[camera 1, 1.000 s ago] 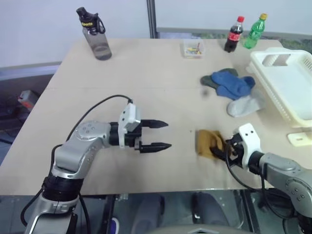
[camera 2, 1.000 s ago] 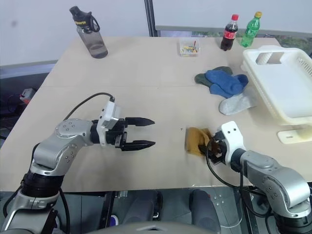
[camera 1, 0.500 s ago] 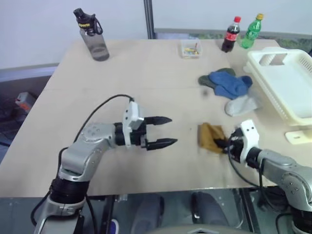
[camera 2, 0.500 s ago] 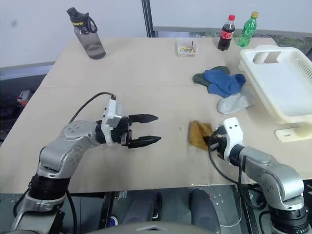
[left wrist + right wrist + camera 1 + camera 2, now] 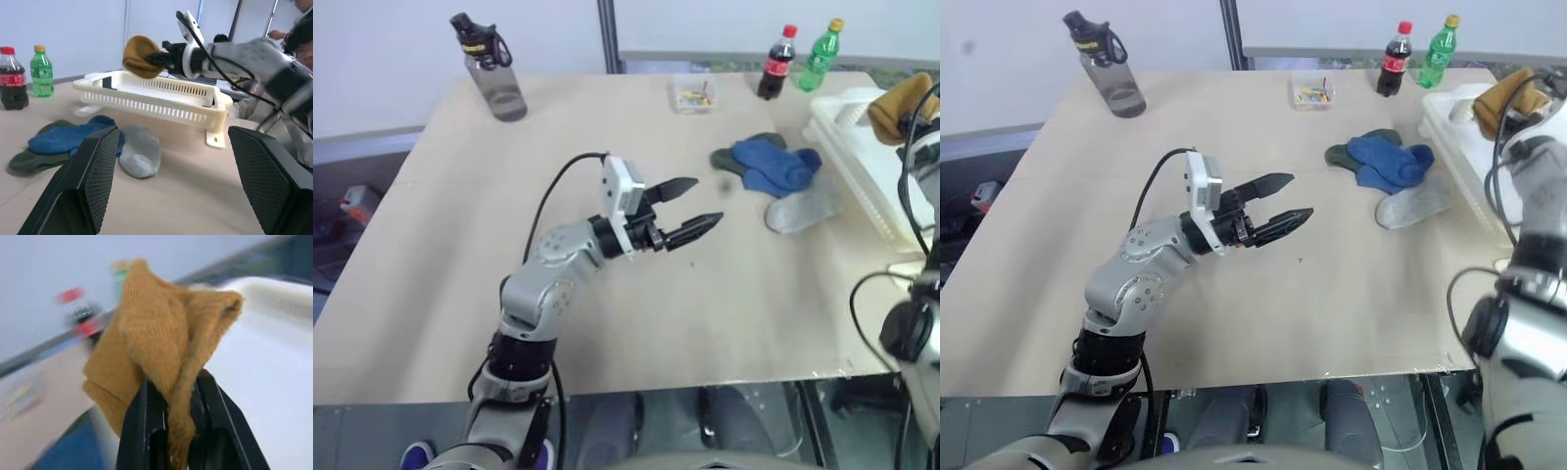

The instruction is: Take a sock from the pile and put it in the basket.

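Observation:
My right gripper (image 5: 157,58) is shut on a mustard-yellow sock (image 5: 899,93), held in the air over the far part of the cream-white slotted basket (image 5: 862,157) at the table's right. In the right wrist view the sock (image 5: 161,333) bunches between the two black fingers (image 5: 146,426). The pile (image 5: 773,166) of blue, dark green and light grey socks lies on the table just left of the basket. My left gripper (image 5: 703,201) hovers open and empty over the table's middle, pointing toward the pile.
A grey water bottle (image 5: 491,70) stands at the far left of the table. A small clear box (image 5: 694,95), a cola bottle (image 5: 776,64) and a green bottle (image 5: 822,56) line the far edge. The basket's foot (image 5: 217,138) sticks out onto the table.
My right gripper closed on the mustard sock on the table and lifted it up and right, over the basket. My left arm swung up and toward the table's middle, staying open.

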